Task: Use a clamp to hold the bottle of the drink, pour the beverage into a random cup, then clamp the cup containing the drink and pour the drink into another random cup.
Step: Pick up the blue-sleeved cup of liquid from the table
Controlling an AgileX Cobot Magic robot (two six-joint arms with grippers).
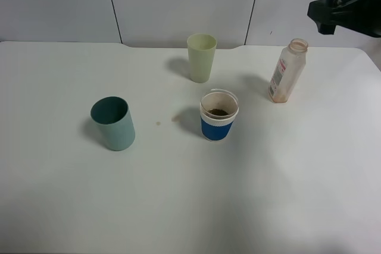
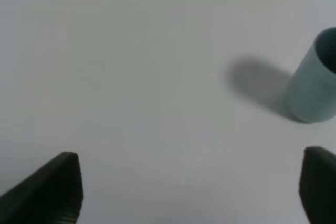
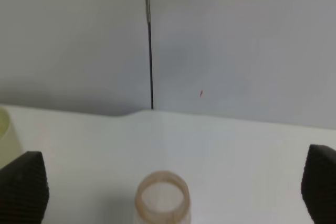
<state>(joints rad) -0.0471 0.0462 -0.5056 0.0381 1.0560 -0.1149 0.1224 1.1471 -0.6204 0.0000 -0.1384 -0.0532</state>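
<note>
One view, exterior high, shows beverage (image 1: 218,112) in blue-banded cup (image 1: 218,128).

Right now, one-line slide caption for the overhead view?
Brown beverage in the blue-banded cup; bottle, teal cup and pale green cup stand upright; right gripper open near the bottle.

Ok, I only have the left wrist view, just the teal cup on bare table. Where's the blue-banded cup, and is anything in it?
Observer: The blue-banded cup stands upright, right of the teal cup in the high view, with brown liquid in its bottom.
Operator: And the bottle?
Observer: The bottle stands upright and uncapped, back right of that cup.
Operator: Is the right gripper holding it?
Observer: No. The right gripper is open, raised off the bottle, touching nothing.
</note>
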